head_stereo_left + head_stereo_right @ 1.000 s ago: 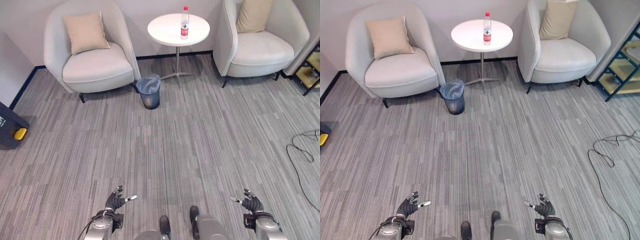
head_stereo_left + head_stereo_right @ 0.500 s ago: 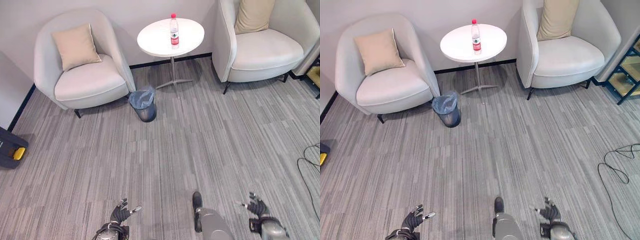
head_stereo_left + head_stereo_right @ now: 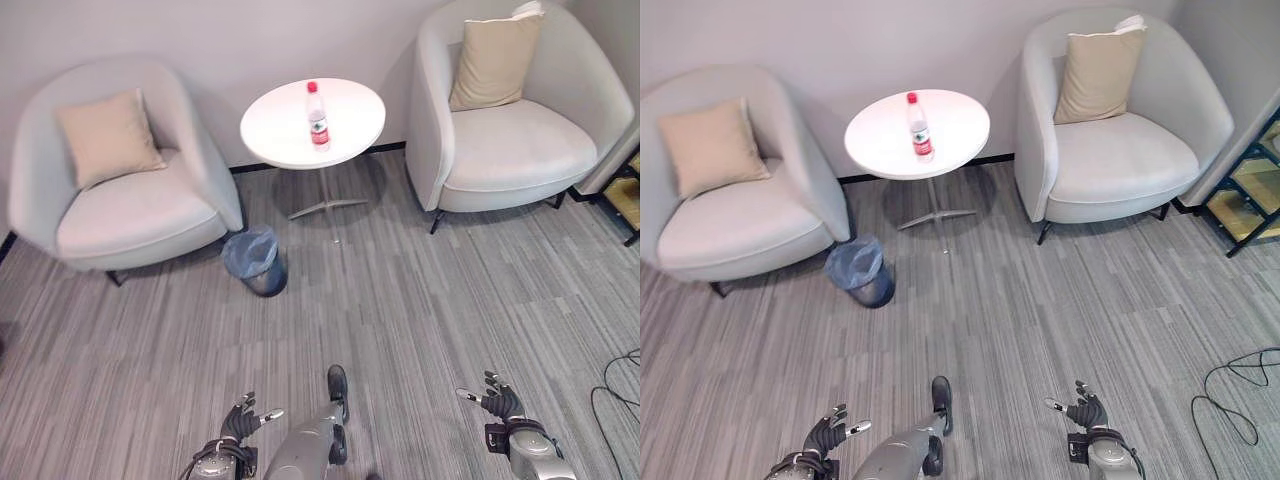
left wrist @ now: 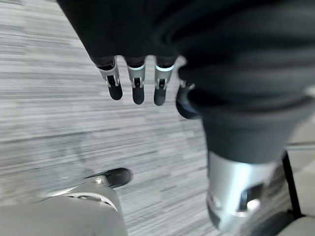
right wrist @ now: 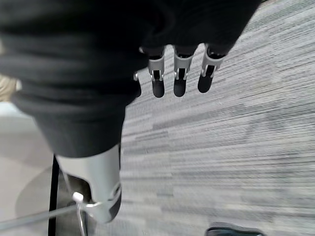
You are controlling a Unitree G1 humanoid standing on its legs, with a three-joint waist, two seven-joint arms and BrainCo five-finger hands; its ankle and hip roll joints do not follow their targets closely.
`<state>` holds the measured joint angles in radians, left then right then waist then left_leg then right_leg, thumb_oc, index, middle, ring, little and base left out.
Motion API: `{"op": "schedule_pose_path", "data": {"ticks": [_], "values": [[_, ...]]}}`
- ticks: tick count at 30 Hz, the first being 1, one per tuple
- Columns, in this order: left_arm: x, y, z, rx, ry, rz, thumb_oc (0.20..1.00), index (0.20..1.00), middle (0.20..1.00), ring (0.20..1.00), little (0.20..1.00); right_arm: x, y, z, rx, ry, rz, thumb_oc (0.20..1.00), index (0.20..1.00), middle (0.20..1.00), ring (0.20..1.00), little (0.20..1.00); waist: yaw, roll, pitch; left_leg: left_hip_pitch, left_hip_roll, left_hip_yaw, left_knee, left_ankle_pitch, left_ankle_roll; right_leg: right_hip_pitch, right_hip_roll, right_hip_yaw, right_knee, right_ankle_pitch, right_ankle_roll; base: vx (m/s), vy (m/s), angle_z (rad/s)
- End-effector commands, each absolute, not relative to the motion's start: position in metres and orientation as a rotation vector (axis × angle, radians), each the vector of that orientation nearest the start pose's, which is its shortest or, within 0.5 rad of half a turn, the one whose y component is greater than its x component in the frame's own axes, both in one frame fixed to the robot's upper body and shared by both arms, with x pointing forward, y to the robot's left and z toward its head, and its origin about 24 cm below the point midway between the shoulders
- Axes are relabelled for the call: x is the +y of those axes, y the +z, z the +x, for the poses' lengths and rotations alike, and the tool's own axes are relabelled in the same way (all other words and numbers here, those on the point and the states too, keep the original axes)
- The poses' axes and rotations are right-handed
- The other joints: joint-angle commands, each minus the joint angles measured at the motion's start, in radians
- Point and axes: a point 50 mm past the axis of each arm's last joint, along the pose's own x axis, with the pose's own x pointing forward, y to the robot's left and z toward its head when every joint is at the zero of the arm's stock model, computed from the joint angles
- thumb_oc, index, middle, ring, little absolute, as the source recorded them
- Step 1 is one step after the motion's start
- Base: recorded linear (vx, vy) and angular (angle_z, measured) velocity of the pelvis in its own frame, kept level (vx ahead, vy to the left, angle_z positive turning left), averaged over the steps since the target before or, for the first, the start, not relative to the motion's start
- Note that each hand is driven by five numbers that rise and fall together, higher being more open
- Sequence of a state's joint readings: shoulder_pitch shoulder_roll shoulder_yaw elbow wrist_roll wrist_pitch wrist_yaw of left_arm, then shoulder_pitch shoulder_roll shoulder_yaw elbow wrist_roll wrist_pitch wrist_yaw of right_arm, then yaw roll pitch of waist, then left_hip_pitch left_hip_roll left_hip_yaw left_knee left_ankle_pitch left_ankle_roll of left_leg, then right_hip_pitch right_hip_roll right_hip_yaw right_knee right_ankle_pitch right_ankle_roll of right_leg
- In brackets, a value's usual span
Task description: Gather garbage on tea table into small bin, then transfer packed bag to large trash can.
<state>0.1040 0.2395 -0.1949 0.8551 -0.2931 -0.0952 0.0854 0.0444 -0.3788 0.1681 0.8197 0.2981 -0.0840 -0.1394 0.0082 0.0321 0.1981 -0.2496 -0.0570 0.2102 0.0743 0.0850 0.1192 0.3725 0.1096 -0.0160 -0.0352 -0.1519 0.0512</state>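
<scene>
With the left hand (image 3: 243, 424) and right hand (image 3: 497, 404) loosely spread and empty, approach squarely toward the clear red-capped plastic bottle (image 3: 318, 116) upright on the round white tea table (image 3: 352, 105), beside the small blue-bagged bin (image 3: 255, 261).

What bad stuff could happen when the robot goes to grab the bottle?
The bottle stands upright on the round table, so a clumsy reach could topple it. The small bin sits on the floor beside the table, so a step might kick it over. Both the left hand and the right hand are empty.
</scene>
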Motion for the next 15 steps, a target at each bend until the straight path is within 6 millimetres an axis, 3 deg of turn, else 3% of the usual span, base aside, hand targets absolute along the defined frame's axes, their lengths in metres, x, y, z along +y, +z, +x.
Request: {"op": "schedule_pose_path", "data": {"ticks": [1, 2, 3, 5, 6, 8, 9, 12, 13, 15], "values": [[0.216, -0.124, 0.151, 0.791, 0.099, 0.135, 1.000, 1.000, 1.000, 1.000, 1.000, -0.263, -0.100, 0.166, 0.704, -0.250, -0.188, 1.000, 1.000, 1.000, 1.000, 1.000, 0.027, -0.032, -0.044, -0.004, 0.052, -0.025, 0.025, 0.012, -0.139, -0.143, -0.146, 0.027, 0.191, 0.006, 0.055, 0.55, 0.144, -0.14], [0.219, -0.121, 0.157, 0.778, 0.099, 0.144, 1.000, 1.000, 1.000, 1.000, 1.000, -0.253, -0.099, 0.172, 0.687, -0.200, -0.183, 1.000, 1.000, 1.000, 1.000, 1.000, 0.019, -0.063, -0.033, 0.049, 0.028, -0.016, 0.039, -0.059, -0.097, -0.257, -0.187, 0.034, 0.447, 0.212, 0.137, 0.46, 0.138, -0.03], [0.220, -0.119, 0.161, 0.766, 0.100, 0.147, 1.000, 1.000, 1.000, 1.000, 1.000, -0.251, -0.098, 0.175, 0.678, -0.192, -0.183, 1.000, 1.000, 1.000, 1.000, 1.000, 0.017, -0.061, -0.029, 0.065, 0.026, -0.013, 0.042, -0.079, -0.086, -0.287, -0.194, 0.025, 0.497, 0.249, 0.157, 0.46, 0.138, 0.07], [0.221, -0.117, 0.163, 0.759, 0.103, 0.152, 1.000, 1.000, 1.000, 1.000, 1.000, -0.247, -0.097, 0.177, 0.670, -0.180, -0.183, 1.000, 1.000, 1.000, 1.000, 1.000, 0.015, -0.050, -0.024, 0.091, 0.034, -0.014, 0.038, -0.097, -0.076, -0.337, -0.204, 0.007, 0.553, 0.260, 0.149, 0.23, 0.072, 0.36], [0.222, -0.116, 0.166, 0.752, 0.107, 0.160, 1.000, 1.000, 1.000, 1.000, 1.000, -0.245, -0.098, 0.178, 0.670, -0.173, -0.183, 1.000, 1.000, 1.000, 1.000, 1.000, 0.007, -0.040, -0.018, 0.131, 0.035, -0.022, 0.026, -0.115, -0.070, -0.382, -0.218, -0.020, 0.579, 0.242, 0.125, 0.38, 0.113, 0.42], [0.222, -0.116, 0.167, 0.747, 0.101, 0.163, 1.000, 1.000, 1.000, 1.000, 1.000, -0.245, -0.097, 0.179, 0.668, -0.166, -0.188, 1.000, 1.000, 1.000, 1.000, 1.000, -0.003, -0.022, -0.013, 0.186, 0.037, -0.038, 0.004, -0.139, -0.069, -0.450, -0.233, -0.083, 0.538, 0.187, 0.094, 0.43, 0.064, 0.15], [0.221, -0.116, 0.166, 0.749, 0.090, 0.168, 1.000, 1.000, 1.000, 1.000, 1.000, -0.246, -0.095, 0.182, 0.660, -0.161, -0.196, 1.000, 1.000, 1.000, 1.000, 1.000, -0.022, -0.011, -0.001, 0.240, 0.039, -0.058, -0.013, -0.162, -0.076, -0.518, -0.227, -0.137, 0.461, 0.115, 0.071, 0.53, -0.025, 0.12], [0.219, -0.117, 0.166, 0.751, 0.082, 0.168, 1.000, 1.000, 1.000, 1.000, 1.000, -0.245, -0.093, 0.185, 0.644, -0.155, -0.201, 1.000, 1.000, 1.000, 1.000, 1.000, -0.051, -0.019, 0.016, 0.300, 0.026, -0.087, -0.026, -0.196, -0.085, -0.560, -0.214, -0.157, 0.309, 0.127, 0.073, 0.42, -0.086, 0.48], [0.218, -0.118, 0.167, 0.760, 0.081, 0.182, 1.000, 1.000, 1.000, 1.000, 1.000, -0.246, -0.091, 0.187, 0.636, -0.163, -0.200, 1.000, 1.000, 1.000, 1.000, 1.000, -0.078, -0.038, 0.025, 0.355, 0.001, -0.122, -0.031, -0.233, -0.098, -0.596, -0.188, -0.117, 0.106, 0.188, 0.097, 0.67, -0.176, 1.09], [0.218, -0.119, 0.167, 0.759, 0.082, 0.186, 1.000, 1.000, 1.000, 1.000, 1.000, -0.248, -0.091, 0.186, 0.638, -0.168, -0.204, 1.000, 1.000, 1.000, 1.000, 1.000, -0.088, -0.035, 0.030, 0.376, 0.001, -0.137, -0.027, -0.252, -0.104, -0.606, -0.180, -0.113, 0.054, 0.212, 0.106, 0.55, -0.158, 0.94]]}}
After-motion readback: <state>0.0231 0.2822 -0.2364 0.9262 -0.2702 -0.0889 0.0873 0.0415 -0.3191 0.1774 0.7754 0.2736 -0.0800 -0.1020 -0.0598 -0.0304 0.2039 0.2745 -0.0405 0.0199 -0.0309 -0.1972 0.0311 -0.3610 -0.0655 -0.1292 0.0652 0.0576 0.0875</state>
